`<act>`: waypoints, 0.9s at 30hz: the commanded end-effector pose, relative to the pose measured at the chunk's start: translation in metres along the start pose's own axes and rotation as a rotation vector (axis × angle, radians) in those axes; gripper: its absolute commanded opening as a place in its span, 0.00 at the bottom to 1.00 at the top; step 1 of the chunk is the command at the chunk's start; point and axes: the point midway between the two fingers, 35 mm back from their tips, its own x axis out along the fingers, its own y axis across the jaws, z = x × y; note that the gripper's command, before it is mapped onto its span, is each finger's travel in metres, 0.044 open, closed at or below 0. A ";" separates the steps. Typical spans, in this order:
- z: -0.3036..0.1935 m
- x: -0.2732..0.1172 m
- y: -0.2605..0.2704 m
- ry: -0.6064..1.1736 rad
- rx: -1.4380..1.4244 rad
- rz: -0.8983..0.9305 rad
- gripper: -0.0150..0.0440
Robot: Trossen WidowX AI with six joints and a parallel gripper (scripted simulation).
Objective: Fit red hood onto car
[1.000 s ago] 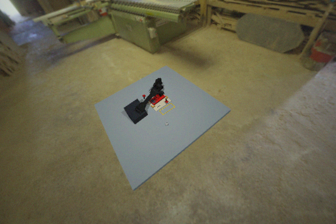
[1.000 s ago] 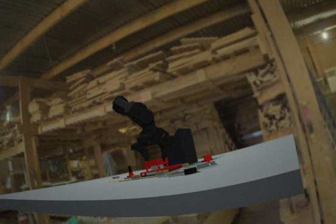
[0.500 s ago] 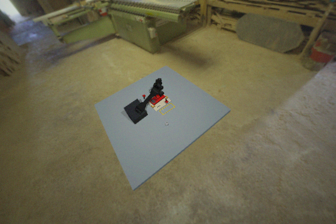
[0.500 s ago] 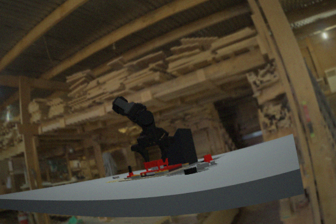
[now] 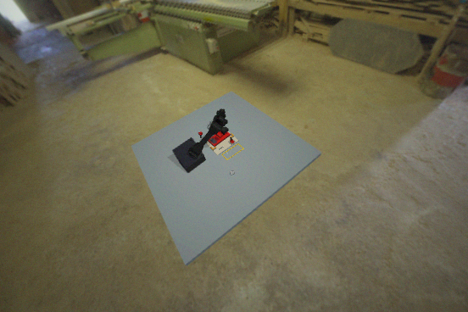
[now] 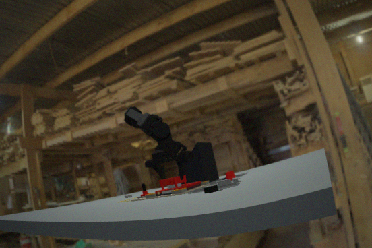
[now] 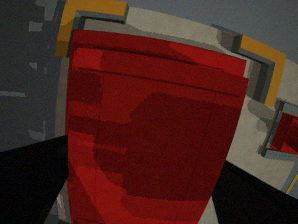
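A blue-grey square table top (image 5: 254, 190) (image 6: 269, 193) carries a pale jig board (image 5: 220, 151), set nearer its far corner than its near one. The arm's black base block (image 5: 181, 153) (image 6: 202, 162) stands by the left edge (a chunky thing, really). A yellow dashed outline (image 5: 227, 159) lies beside the board, towards the right corner.

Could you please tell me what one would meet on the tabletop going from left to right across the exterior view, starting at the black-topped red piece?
The black-topped red piece, then the raised red shell held by the gripper, then the low black block, then the small red block.
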 end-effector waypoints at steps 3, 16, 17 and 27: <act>0.000 -0.002 0.000 0.002 0.002 -0.001 0.25; 0.000 -0.006 0.000 0.000 0.002 0.000 0.25; 0.000 -0.005 0.000 0.000 0.002 0.000 0.25; -0.001 -0.004 -0.001 -0.003 0.000 0.000 0.25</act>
